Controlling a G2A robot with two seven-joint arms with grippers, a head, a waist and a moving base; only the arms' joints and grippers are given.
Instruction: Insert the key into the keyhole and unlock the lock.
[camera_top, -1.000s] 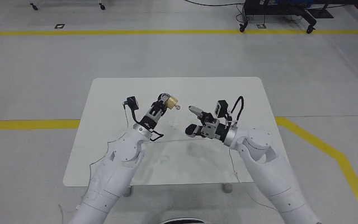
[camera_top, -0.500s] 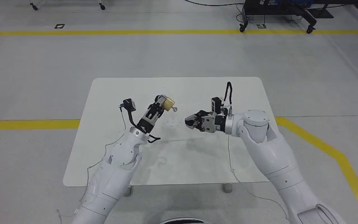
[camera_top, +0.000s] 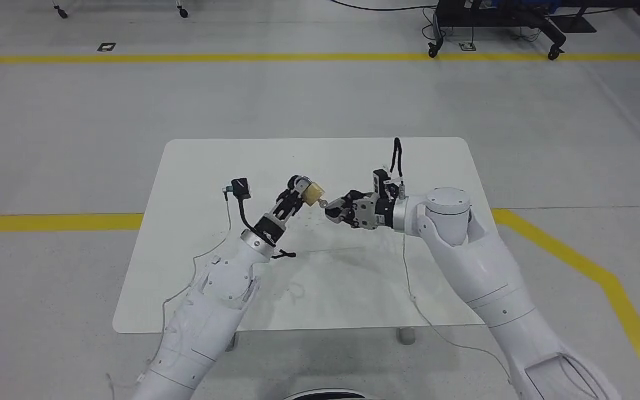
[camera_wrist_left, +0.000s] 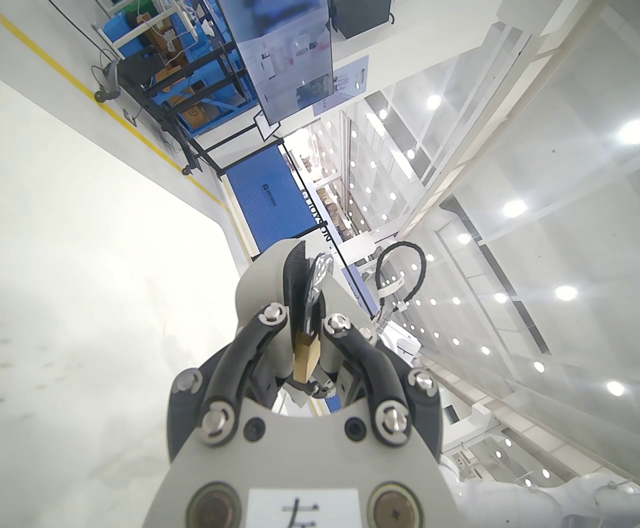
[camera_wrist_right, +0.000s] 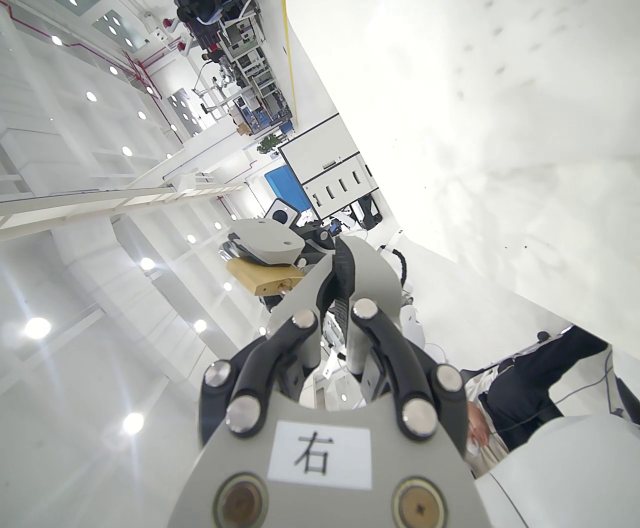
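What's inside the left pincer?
A brass padlock, clamped in the left pincer. The pincer covers part of its body; a key sits in the keyhole.

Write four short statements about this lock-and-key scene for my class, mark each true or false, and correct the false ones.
1. The left gripper holds the brass padlock. True.
2. The padlock rests on the white table. False: it is held in the air above the table.
3. The right gripper is shut on the key. True.
4. The two grippers are at opposite ends of the table. False: they are close together over its middle, with the key at the padlock.
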